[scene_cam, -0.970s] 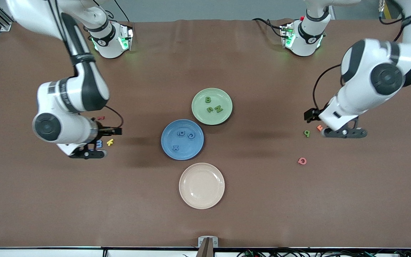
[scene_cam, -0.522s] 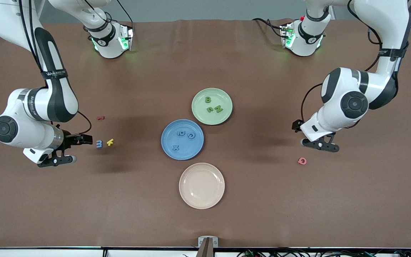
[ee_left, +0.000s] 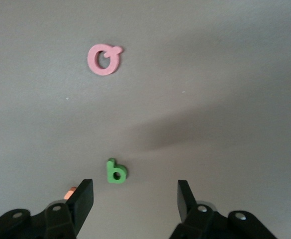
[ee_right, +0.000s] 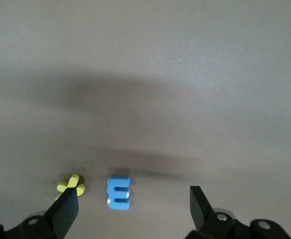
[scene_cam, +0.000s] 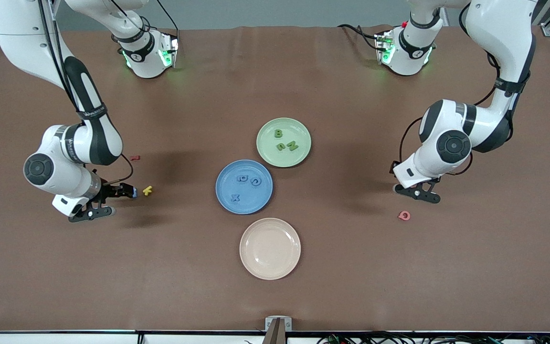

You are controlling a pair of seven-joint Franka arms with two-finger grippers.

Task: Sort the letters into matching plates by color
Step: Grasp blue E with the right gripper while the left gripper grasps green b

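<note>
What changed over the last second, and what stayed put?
The left gripper came down over the green letter, fingers apart, nothing held. The right gripper swung away, then returned over the blue letter, open. The green plate, blue plate, their letters and the pink letter stayed put.

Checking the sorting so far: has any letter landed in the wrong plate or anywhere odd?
Nothing stands out. The green plate holds only green letters, the blue plate only blue letters, and the cream plate is bare.
</note>
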